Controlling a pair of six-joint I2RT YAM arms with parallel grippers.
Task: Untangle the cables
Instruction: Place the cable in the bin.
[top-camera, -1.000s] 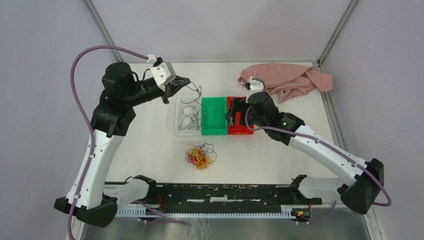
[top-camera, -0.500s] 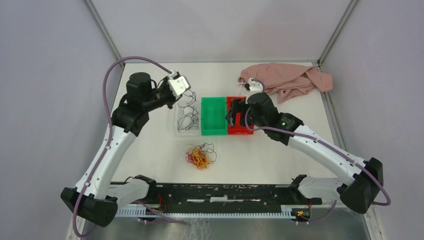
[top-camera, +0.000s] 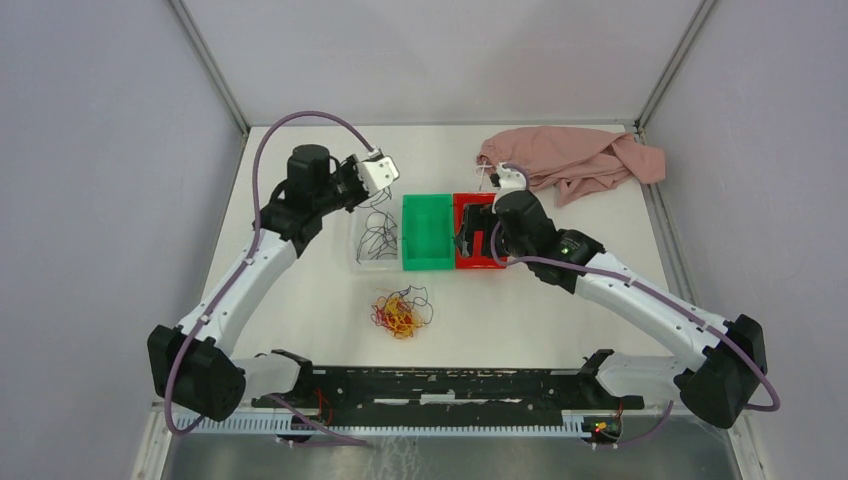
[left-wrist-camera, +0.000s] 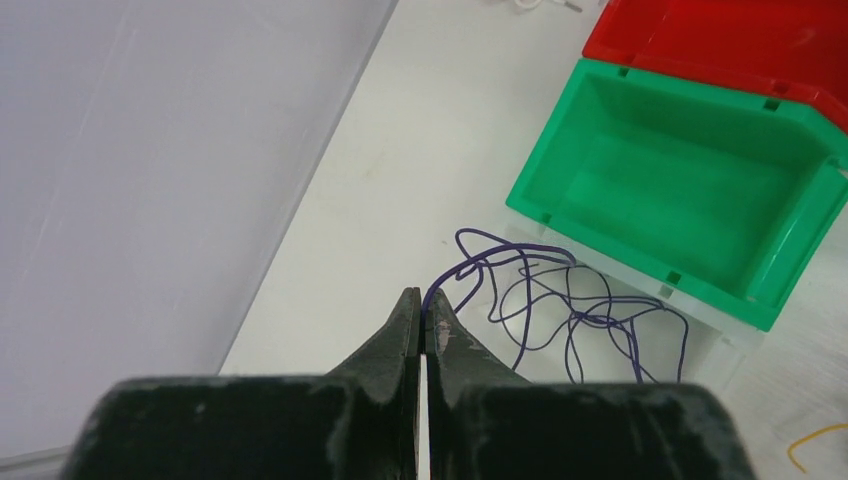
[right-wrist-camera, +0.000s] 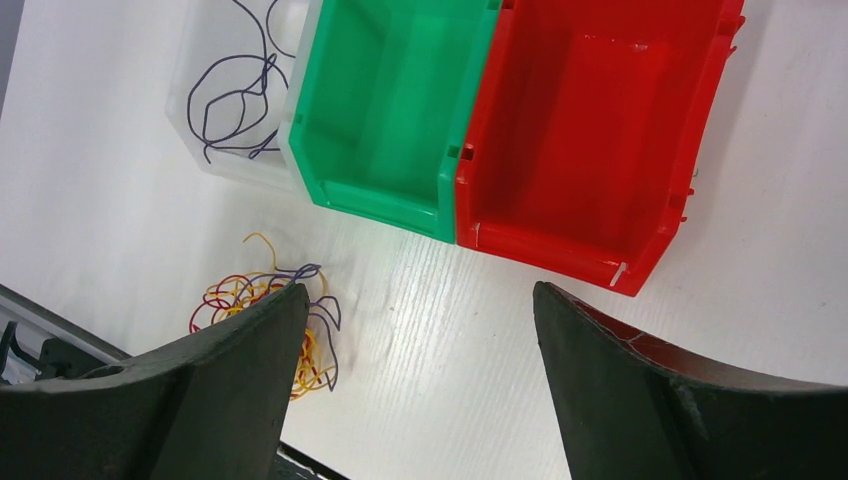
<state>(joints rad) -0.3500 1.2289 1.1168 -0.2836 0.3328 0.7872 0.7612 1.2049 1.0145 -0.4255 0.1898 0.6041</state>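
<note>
A tangle of red, yellow and purple cables (top-camera: 400, 312) lies on the table in front of the bins, and also shows in the right wrist view (right-wrist-camera: 262, 300). Several loose purple cables (top-camera: 378, 238) lie in and over a clear bin (top-camera: 358, 262). My left gripper (left-wrist-camera: 425, 300) is shut on one purple strand (left-wrist-camera: 470, 268) that hangs down to that pile; it hovers at the bin's far left edge (top-camera: 383, 188). My right gripper (right-wrist-camera: 420, 290) is open and empty, above the red bin (top-camera: 480, 262).
A green bin (top-camera: 428, 262) stands between the clear bin and the red bin. A pink cloth (top-camera: 575, 160) lies at the back right. A black rail (top-camera: 430, 385) runs along the near edge. Walls close in the left, back and right sides.
My left arm has moved down nearer to the clear bin, carrying the purple strand with it. The right arm has barely moved.
</note>
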